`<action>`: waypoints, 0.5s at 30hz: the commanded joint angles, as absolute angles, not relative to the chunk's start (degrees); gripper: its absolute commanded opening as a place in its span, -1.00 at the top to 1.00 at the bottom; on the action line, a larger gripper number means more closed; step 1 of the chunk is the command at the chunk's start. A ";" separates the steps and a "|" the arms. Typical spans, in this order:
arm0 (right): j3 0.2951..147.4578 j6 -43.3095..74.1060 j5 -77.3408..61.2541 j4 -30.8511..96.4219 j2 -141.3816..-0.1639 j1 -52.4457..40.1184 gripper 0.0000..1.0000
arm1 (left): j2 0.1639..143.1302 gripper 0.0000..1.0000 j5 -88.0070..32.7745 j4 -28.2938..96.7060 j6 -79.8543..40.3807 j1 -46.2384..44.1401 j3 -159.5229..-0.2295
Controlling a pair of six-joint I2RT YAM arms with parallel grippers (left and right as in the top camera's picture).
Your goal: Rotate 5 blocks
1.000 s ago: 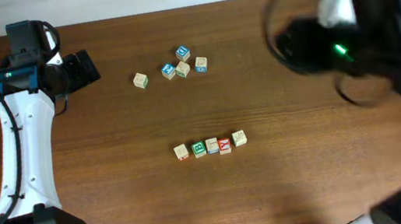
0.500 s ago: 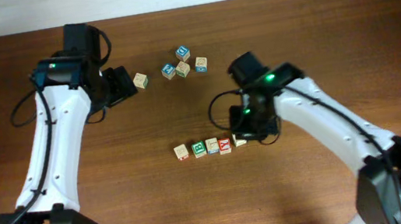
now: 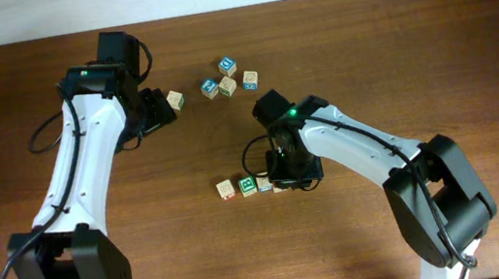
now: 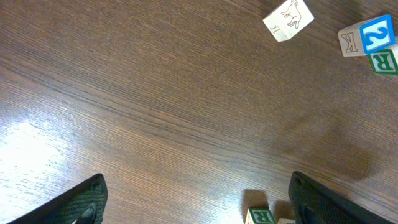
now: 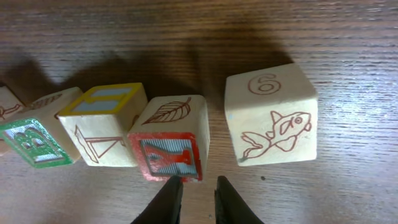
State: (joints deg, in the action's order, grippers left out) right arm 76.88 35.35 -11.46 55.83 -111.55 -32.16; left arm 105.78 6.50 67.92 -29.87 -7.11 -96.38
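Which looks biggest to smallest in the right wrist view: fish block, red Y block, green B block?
1. fish block
2. red Y block
3. green B block, partly cut off at the frame's edge
All cubes probably match; nearness skews this.

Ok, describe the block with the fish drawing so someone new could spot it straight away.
Find the row of wooden cubes under the right gripper. The fish block sits at one end, apart from the red Y cube. Only it shows a fish and a circled 6.
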 commanded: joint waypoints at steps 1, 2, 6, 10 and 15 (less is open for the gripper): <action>76.77 35.68 -10.31 55.35 -113.03 -32.67 0.60 | 106.02 -0.86 7.35 67.79 -30.39 -7.03 -96.44; 76.77 35.66 -10.28 55.18 -113.03 -32.67 0.61 | 106.02 -0.86 7.33 67.79 -30.39 -7.03 -96.44; 76.77 35.64 -10.26 54.46 -113.03 -32.67 0.60 | 106.02 -0.87 7.33 67.79 -30.39 -7.03 -96.44; 76.77 35.42 -10.26 53.65 -113.06 -32.60 0.60 | 106.02 -0.88 7.31 67.81 -30.39 -7.03 -96.44; 76.77 35.20 -10.31 52.99 -113.06 -32.60 0.59 | 106.02 -0.90 6.90 67.81 -30.39 -7.05 -96.44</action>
State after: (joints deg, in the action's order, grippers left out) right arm 76.88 35.33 -11.46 53.78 -111.66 -32.14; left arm 105.78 6.48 67.92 -29.87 -7.11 -96.38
